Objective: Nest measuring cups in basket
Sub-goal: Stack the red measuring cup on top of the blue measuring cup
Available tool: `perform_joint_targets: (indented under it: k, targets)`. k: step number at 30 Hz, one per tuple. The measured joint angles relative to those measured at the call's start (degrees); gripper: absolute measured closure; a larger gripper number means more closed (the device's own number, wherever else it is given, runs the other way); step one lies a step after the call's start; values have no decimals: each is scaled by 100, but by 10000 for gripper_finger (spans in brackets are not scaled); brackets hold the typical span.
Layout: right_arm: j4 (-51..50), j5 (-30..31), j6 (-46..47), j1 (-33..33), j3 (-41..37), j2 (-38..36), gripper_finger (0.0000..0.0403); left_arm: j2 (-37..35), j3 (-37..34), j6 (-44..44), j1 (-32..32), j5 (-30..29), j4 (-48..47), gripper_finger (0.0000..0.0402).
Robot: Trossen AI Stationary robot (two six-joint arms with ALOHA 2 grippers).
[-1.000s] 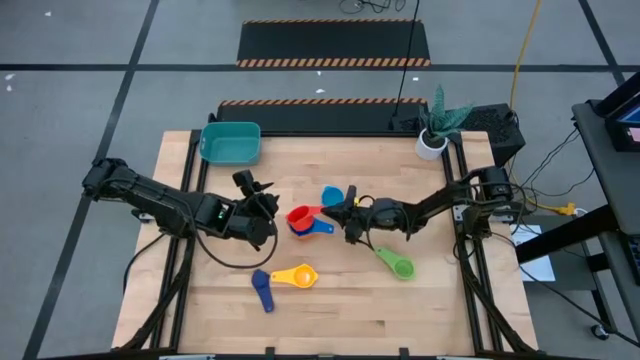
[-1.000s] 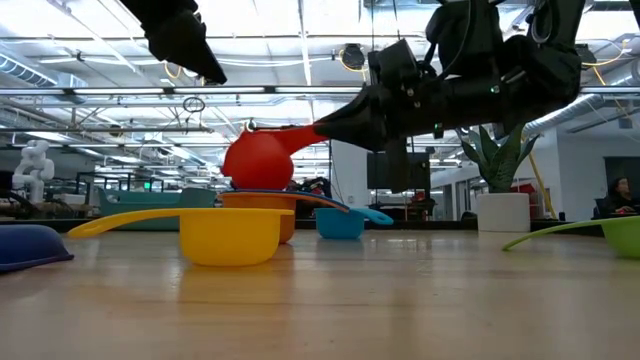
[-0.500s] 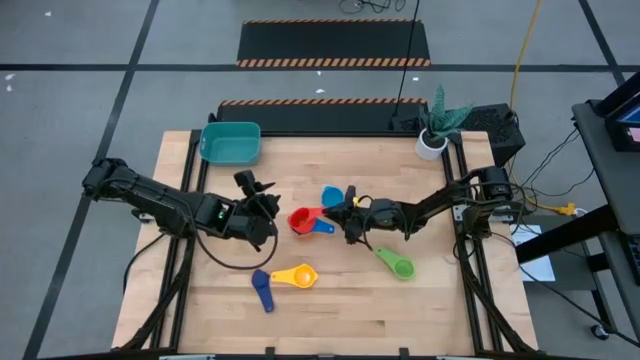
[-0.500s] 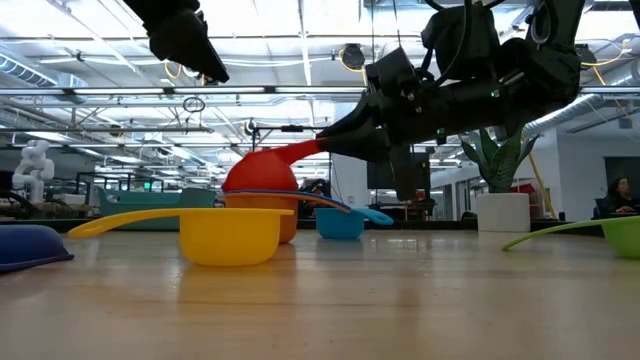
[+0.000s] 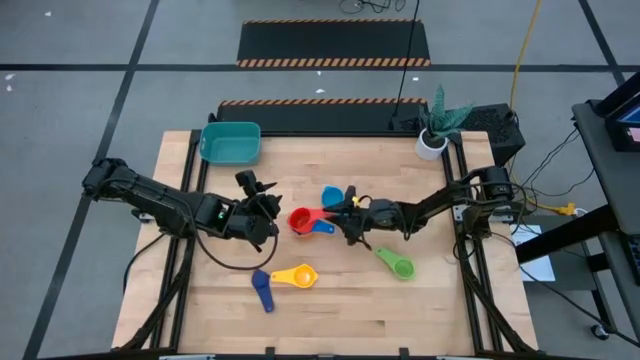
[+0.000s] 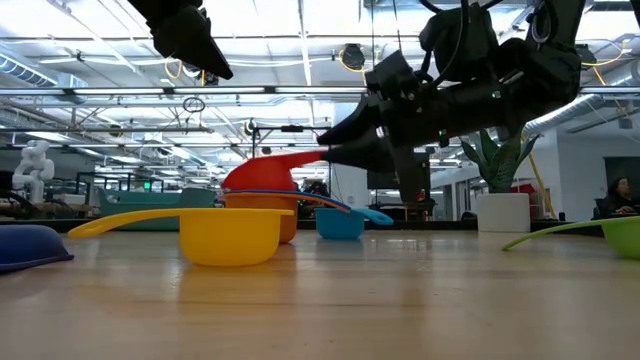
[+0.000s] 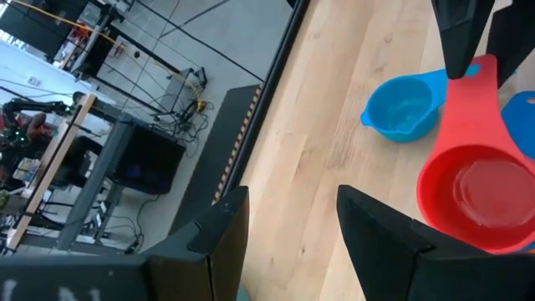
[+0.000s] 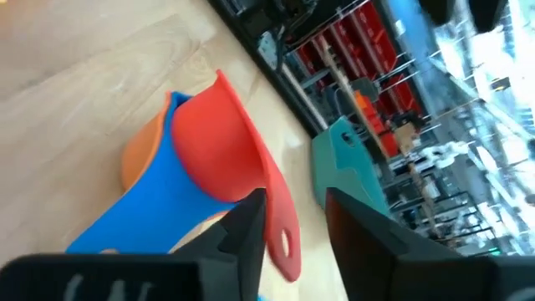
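Nesting step, at the release. Sitting on the table's [image 5: 450, 300] middle: red cup [image 5: 299, 220], stacked in the blue [image 8: 159, 209] and orange [image 8: 138, 155] cups. Straddling the red handle: right gripper [image 5: 340, 215], jaws apart, probably let go already, though contact is hard to judge. Hovering just beside the stack, unclenched and empty: left gripper [image 5: 262, 200]. Standing at the far left corner, with no cup in it: basket [image 5: 230, 143]. Next, probably: draw the right gripper back without tipping the stack, then fetch the yellow cup [image 5: 302, 275] near the front edge.
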Motion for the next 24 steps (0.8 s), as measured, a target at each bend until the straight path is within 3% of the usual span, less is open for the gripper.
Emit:
perform_joint_targets:
  k: [6,24]
  targets:
    - [-154,6,89,78,0,0,260,0,0,-20,0,0,-1,215]
    - [-137,-13,308,258,0,0,259,0,0,-33,0,0,-2,215]
